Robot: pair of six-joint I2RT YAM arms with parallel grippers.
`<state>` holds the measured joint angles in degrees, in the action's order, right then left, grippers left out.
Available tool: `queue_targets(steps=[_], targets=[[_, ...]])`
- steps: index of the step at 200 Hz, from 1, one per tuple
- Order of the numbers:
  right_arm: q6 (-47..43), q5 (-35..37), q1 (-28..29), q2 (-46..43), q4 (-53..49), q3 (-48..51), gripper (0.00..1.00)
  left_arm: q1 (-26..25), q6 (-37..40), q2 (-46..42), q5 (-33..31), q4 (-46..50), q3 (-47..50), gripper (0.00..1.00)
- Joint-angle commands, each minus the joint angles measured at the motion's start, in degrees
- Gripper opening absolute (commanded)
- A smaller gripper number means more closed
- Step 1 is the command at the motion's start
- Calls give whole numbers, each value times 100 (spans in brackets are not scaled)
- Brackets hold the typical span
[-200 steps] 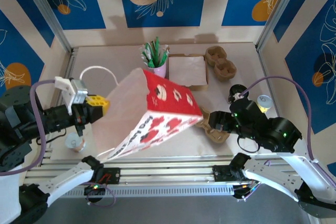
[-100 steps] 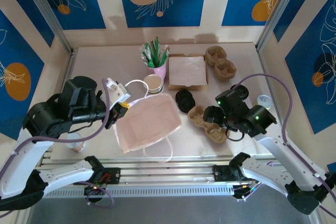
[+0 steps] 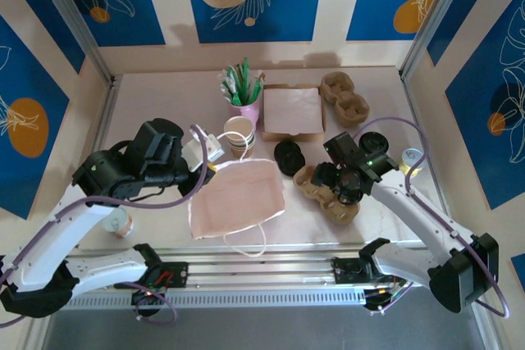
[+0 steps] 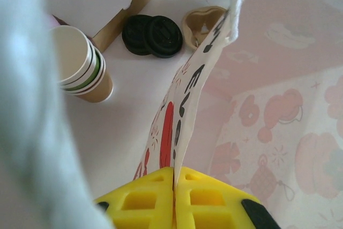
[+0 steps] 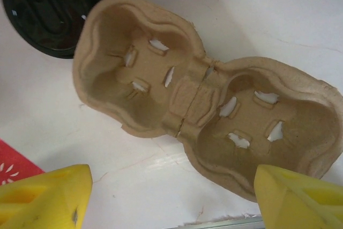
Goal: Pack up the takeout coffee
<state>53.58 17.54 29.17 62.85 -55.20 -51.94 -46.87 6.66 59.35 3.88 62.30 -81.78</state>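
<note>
My left gripper (image 4: 174, 191) pinches the edge of the paper bag (image 3: 238, 198), which rests on the worktop (image 3: 156, 100). My right gripper (image 5: 171, 197) hangs wide over the cup carrier (image 5: 203, 95).

The overhead camera looks steeply down from behind the arm bases, taking in the whole pale table (image 3: 164, 96). The left wrist camera peers closely along its yellow fingers (image 4: 161, 182); the right wrist camera faces straight down from close. All three share the brown moulded-pulp two-cup carrier (image 5: 203, 95) and black plastic lids (image 4: 153, 35), toward the overhead's 3 o'clock
</note>
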Motion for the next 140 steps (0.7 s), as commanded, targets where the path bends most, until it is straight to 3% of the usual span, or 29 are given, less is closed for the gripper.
queue_targets(steps=[1,131,140], targets=[[217,-135,-34,114,186,151,78,-66,107,176,-111,-223,-14,0],[329,-53,-43,1076,814,613,74,-59,123,1020,-388,-263,-179,0],[326,-62,-43,1144,867,633,74,-64,120,1056,-396,-263,-197,8]])
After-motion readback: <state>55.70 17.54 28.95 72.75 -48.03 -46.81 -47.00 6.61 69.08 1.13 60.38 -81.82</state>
